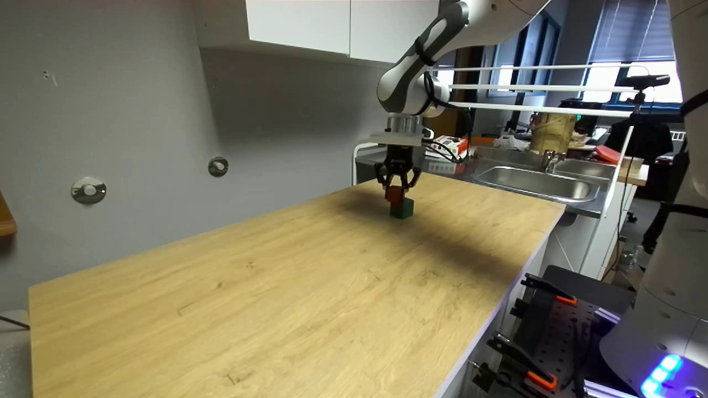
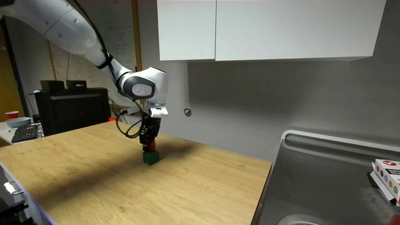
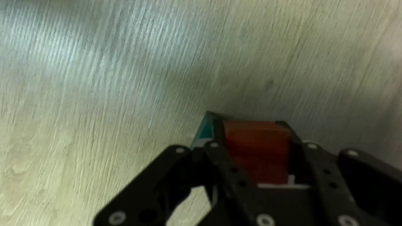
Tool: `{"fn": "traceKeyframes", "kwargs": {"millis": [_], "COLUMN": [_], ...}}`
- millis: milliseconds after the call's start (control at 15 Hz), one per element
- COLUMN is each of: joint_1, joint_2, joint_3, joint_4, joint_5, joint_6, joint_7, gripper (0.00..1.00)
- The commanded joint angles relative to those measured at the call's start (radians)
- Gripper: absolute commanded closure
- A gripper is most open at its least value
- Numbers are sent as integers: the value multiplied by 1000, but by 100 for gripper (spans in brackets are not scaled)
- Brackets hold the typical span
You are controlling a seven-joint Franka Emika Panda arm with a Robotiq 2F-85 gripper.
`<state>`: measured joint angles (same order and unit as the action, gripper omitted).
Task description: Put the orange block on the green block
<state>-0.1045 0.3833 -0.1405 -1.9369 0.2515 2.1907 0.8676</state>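
Observation:
The orange block [image 1: 394,194] is between the fingertips of my gripper [image 1: 396,189], which is shut on it. In an exterior view the block also shows partly behind a dark finger [image 2: 151,146]. The green block [image 1: 402,209] sits on the wooden table directly below; it also shows in an exterior view [image 2: 151,158]. The orange block is at the green block's top, slightly offset to one side; whether they touch I cannot tell. In the wrist view the orange block [image 3: 258,147] fills the jaws [image 3: 252,125] and hides most of the green block [image 3: 205,128].
The wooden table [image 1: 265,298] runs along a grey wall. White cabinets [image 2: 281,31] hang above it. A metal sink [image 1: 536,182] and a box [image 2: 389,175] lie beyond the table's end. A cable [image 2: 125,132] loops beside the wrist.

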Motion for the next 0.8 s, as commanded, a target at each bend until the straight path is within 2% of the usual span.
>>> {"fn": "traceKeyframes", "kwargs": {"millis": [0, 267, 333, 467, 667, 733], "joint_1": [-15, -26, -28, -30, -33, -34], "joint_2": [-12, -3, 0, 3, 7, 7], "joint_3": [-6, -7, -6, -5, -3, -2], "joint_4": [2, 8, 10, 12, 14, 14], "joint_5": [26, 37, 41, 46, 55, 59], "joint_6": [-25, -29, -32, -36, -45, -46], "joint_7": [-23, -27, -27, -28, -36, -40], "gripper": [82, 82, 32, 26, 3, 0]}}
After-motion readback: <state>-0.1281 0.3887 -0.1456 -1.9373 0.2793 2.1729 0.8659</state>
